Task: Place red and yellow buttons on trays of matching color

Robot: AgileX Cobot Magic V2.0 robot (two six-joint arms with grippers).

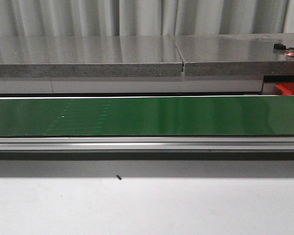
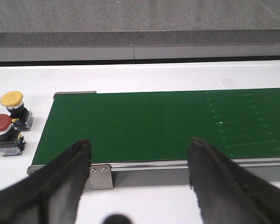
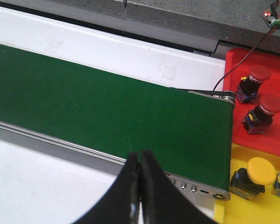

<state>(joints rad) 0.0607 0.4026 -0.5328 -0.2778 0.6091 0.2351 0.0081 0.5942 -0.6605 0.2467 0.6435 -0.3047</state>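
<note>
Luckily, the small hard round-topped red button [image 2: 1,124] could be pinched by its blocky base, with left gripper [image 2: 140,156] spread wide and right gripper [image 3: 140,161] pressed closed.

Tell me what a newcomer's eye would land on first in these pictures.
The long green conveyor belt fills the middle of the front view, with nothing on it. At one end, the right wrist view shows a red tray holding two red buttons and, beside it, a yellow tray with a yellow button. At the other end, a yellow button and a red button stand on the white table.
</note>
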